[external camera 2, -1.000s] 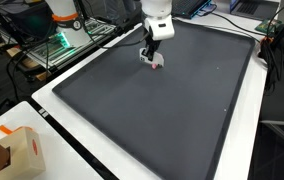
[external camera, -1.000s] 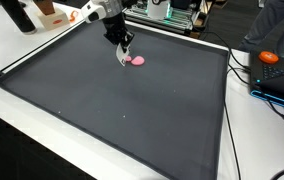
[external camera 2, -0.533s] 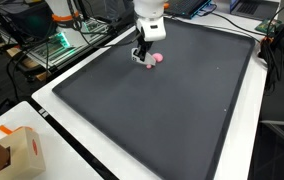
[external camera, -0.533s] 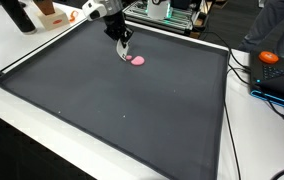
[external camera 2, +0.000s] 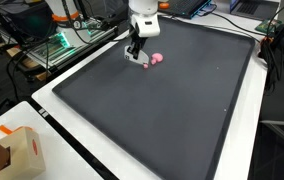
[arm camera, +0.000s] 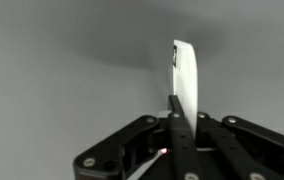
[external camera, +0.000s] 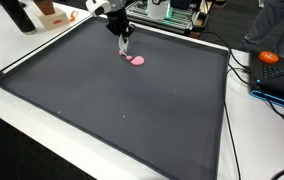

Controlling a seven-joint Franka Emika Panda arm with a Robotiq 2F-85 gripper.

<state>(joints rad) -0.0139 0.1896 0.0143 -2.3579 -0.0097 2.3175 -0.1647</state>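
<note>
In an exterior view a box (external camera 2: 17, 150) sat on the white table (external camera 2: 74, 142) at the near corner, and beyond it a dark mat (external camera 2: 172, 115) covered most of the table. Toward the mat's far edge the pincer (external camera 2: 134, 54) hung low over the mat, pressed together on a thin white piece (arm camera: 185, 85) that stood on edge between its fingers in the wrist view. A small pink thing (external camera 2: 156, 59) lay on the mat just beside the pincer, not touching it.
</note>
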